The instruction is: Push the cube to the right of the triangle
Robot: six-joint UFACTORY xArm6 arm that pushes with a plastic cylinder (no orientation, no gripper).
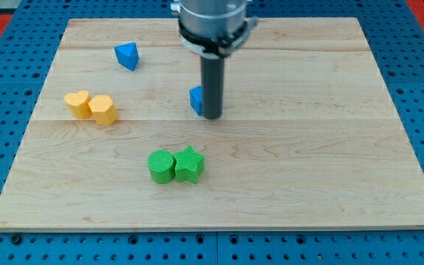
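The blue cube (196,99) lies near the board's middle, partly hidden behind my rod. My tip (211,116) rests on the board right against the cube's right side. The blue triangle (126,56) lies toward the view's top left, well left of and above the cube. The cube stands to the right of and lower than the triangle.
Two yellow blocks, a heart (77,104) and a hexagonal one (103,110), touch each other at the view's left. A green cylinder (161,166) and a green star (189,164) touch each other below the middle. The wooden board (330,147) lies on a blue perforated table.
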